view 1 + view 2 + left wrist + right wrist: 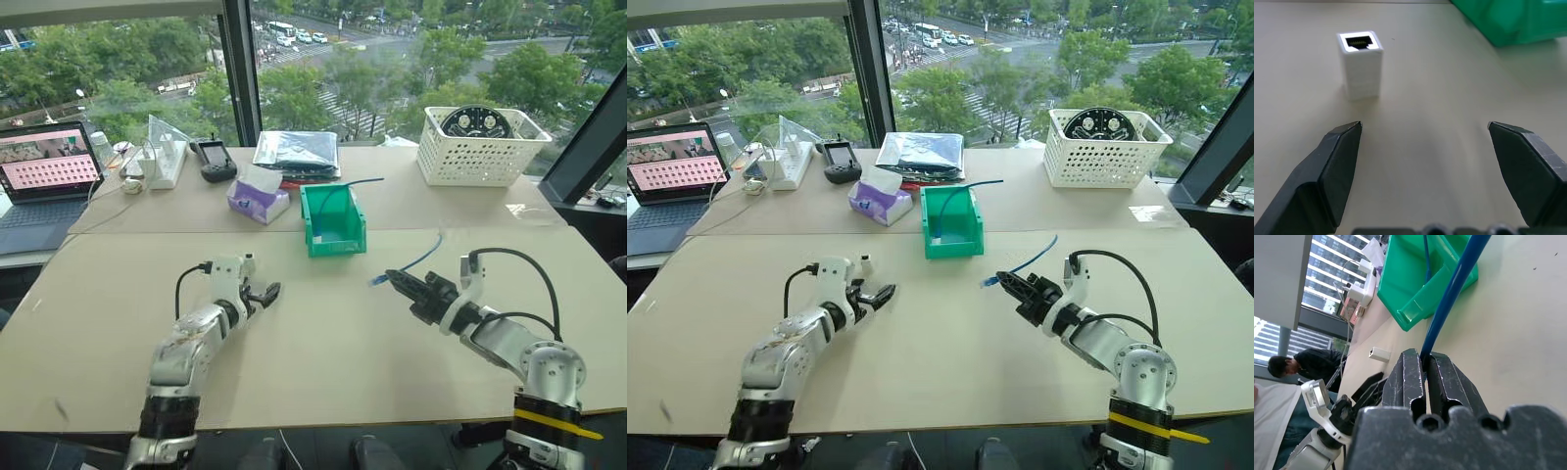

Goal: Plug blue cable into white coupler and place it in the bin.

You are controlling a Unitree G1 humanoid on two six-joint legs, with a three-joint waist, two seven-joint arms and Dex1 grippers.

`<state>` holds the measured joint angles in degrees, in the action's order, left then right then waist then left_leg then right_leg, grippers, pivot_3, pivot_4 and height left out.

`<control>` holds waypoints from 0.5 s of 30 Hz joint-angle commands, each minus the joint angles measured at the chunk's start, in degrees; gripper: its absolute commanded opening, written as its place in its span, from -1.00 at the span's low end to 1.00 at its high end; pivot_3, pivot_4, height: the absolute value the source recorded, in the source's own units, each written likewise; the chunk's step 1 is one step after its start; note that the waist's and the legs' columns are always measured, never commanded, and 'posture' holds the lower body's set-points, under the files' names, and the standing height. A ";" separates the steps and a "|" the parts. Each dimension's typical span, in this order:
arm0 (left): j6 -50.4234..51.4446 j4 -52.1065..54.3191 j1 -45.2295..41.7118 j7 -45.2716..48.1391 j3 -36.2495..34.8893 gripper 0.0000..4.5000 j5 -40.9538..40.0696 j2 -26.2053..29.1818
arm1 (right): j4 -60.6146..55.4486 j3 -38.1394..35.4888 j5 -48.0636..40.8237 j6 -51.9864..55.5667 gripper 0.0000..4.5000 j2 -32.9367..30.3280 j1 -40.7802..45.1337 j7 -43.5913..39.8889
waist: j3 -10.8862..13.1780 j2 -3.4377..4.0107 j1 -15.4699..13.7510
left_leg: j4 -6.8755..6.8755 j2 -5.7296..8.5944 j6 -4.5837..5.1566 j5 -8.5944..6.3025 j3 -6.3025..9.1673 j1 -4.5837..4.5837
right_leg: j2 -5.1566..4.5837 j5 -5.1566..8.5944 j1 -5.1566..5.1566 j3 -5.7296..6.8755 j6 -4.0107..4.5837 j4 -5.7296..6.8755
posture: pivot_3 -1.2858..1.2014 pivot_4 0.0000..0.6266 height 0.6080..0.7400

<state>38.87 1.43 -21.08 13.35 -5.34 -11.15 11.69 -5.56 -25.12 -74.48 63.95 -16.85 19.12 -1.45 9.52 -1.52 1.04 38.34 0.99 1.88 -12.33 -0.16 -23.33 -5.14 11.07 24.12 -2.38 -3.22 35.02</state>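
A: Where's the white coupler (1361,62)?

B: Standing upright on the table (323,343), port facing up, just ahead of the left gripper (1425,147). Nothing touches it. That gripper's two fingers (1339,161) are spread wide with bare tabletop between them, and the coupler sits off toward one finger rather than centred in the gap.

A: And the blue cable (419,259)?

B: Pinched near its plug end by the right gripper (1004,281), jaws clamped tight on it. The plug pokes out past the fingertips toward the left gripper; the rest of the cord arcs up and back behind the fingers, off the table.

A: How much room between the two grippers?

B: A broad stretch of bare tabletop, well apart. Both sit in the near half of the table, away from its side edges.

A: The bin (333,219)?

B: Beyond them, near the middle seam of the table, its open top up. A darker cable (343,186) hangs into it from behind. Just beside it, to the left, is a purple tissue box (258,200).

A: Farther out?

B: A white perforated basket (480,147) at the far right, close to the window; a laptop (44,181) and a white power strip (167,162) at the far left; a handheld device (214,159) and a plastic-wrapped packet (296,150) between.
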 commanded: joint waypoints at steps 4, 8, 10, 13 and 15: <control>-8.53 -10.91 -3.67 -4.95 1.84 0.98 5.81 -0.02 | -1.34 -0.11 0.05 -2.08 -1.00 -1.75 -0.06 -1.82 | 0.00 0.00 -0.10 | -0.01 0.03 0.00 0.00 -0.02 -0.09 | -0.02 -0.04 0.04 -0.02 0.06 -0.04 | 0.03 -0.52 1.00; -12.65 -17.14 -7.09 -5.22 1.54 0.98 5.68 -1.12 | -2.20 -0.09 -0.23 -2.77 -1.00 -1.65 -0.96 -1.52 | 0.00 0.00 -0.23 | -0.01 0.04 0.00 -0.01 -0.03 -0.12 | -0.07 -0.17 0.05 -0.02 0.27 -0.05 | 0.03 -0.52 1.00; -13.65 -18.78 -7.95 -5.09 0.95 0.98 4.93 -1.79 | -2.46 -0.03 -0.36 -3.03 -1.00 -1.73 -1.25 -1.47 | 0.00 -0.01 -0.30 | 0.00 0.04 0.00 0.00 -0.03 -0.13 | -0.08 -0.13 0.05 -0.02 0.19 -0.05 | 0.03 -0.52 1.00; -13.90 -19.69 -8.45 -3.42 1.07 0.53 4.07 -2.06 | -2.91 0.12 -0.48 -3.32 -1.00 -1.91 -1.67 -1.38 | 0.00 0.00 -0.29 | 0.00 0.05 0.00 0.00 -0.04 -0.14 | -0.09 -0.02 0.05 -0.02 -0.02 -0.07 | 0.03 -0.52 1.00; -13.77 -19.63 -8.49 -2.07 1.60 0.21 4.08 -1.75 | -3.26 0.10 -0.63 -3.37 -1.00 -2.06 -2.04 -1.35 | 0.00 0.00 -0.41 | 0.00 0.04 0.00 0.00 -0.03 -0.15 | -0.09 -0.03 0.05 -0.02 0.00 -0.06 | 0.03 -0.52 1.00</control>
<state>24.26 -17.15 -29.68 9.53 -4.66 -6.42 10.41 -6.39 -24.83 -74.31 61.75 -18.07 17.10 -2.43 9.51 -1.52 0.64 38.33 1.04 1.88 -12.34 -0.18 -23.50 -5.24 11.04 24.17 -2.40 -3.21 34.96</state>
